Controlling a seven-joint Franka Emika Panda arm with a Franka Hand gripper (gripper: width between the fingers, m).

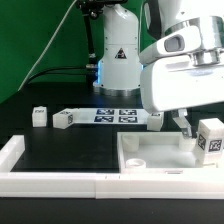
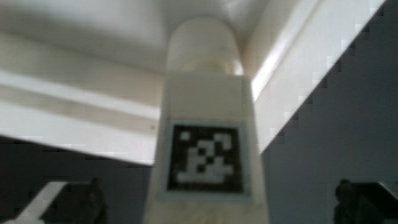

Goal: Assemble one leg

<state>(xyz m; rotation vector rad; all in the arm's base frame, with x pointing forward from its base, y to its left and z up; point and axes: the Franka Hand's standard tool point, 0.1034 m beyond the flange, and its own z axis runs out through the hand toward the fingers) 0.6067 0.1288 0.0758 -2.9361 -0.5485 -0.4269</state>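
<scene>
White plastic, block-shaped and rounded at one end, the leg (image 1: 210,138) (image 2: 208,110) stands upright near the desk's edge at the exterior view's right. It is over a corner of the large white panel (image 1: 150,152), with a black-and-white square marker on its side. We see the gripper (image 2: 210,200) spread wide, its dark fingers (image 2: 54,200) flanking the leg without touching. Three matching legs (image 1: 65,119) sit beside the marker board (image 1: 110,115).

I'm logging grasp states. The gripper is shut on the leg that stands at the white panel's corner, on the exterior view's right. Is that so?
Not shut: the gripper is open. The wrist view shows its fingertips spread clear of the leg on both sides. The rest holds: the leg stands at the white panel's corner, on the exterior view's right.
</scene>
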